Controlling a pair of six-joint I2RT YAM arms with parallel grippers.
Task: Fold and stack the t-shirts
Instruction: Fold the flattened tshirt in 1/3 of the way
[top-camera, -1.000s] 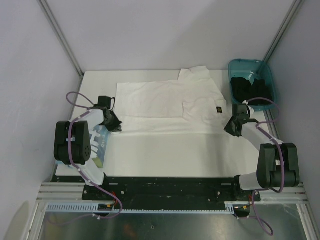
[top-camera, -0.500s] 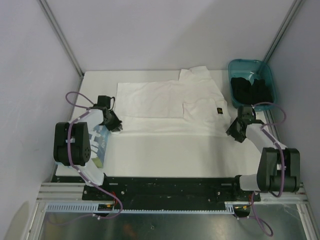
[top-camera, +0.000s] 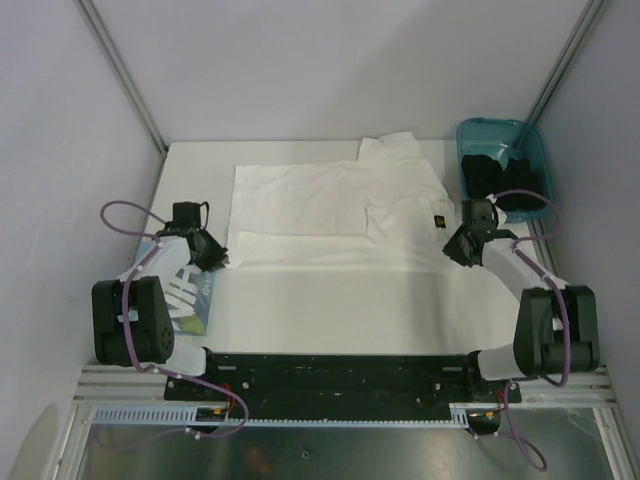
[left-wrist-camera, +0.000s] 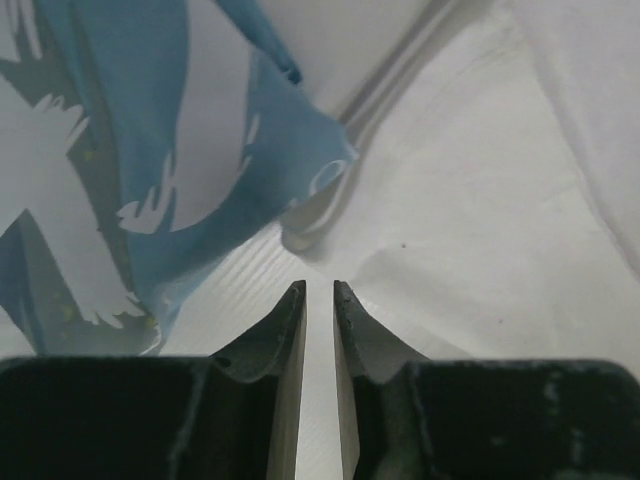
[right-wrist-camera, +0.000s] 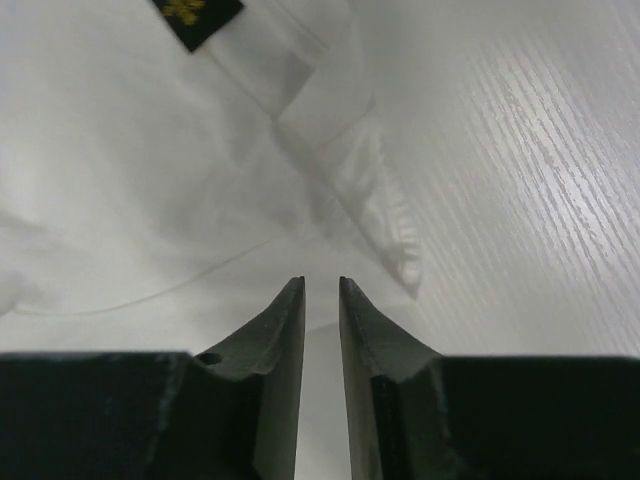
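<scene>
A white t-shirt (top-camera: 330, 200) lies spread across the table's middle, with a small black label (top-camera: 437, 218) near its right side. A second tee with a light-blue graphic (top-camera: 190, 292) lies folded at the left, partly under my left arm. My left gripper (top-camera: 212, 258) sits low between the two; its wrist view shows the jaws (left-wrist-camera: 318, 285) nearly together, nothing between them, the blue graphic (left-wrist-camera: 150, 150) at left and white cloth (left-wrist-camera: 500, 200) at right. My right gripper (top-camera: 453, 247) hovers at the white shirt's right edge, jaws (right-wrist-camera: 321, 280) nearly together and empty above the cloth (right-wrist-camera: 150, 150).
A teal bin (top-camera: 528, 140) holding dark items stands at the back right, just beyond my right arm. Grey walls and metal posts close in the table on three sides. Bare white table (top-camera: 350, 310) lies in front of the shirt.
My left gripper has moved left, away from the white shirt's lower-left corner toward the blue-graphic tee. My right gripper has shifted slightly back along the shirt's right edge. The shirts have not moved.
</scene>
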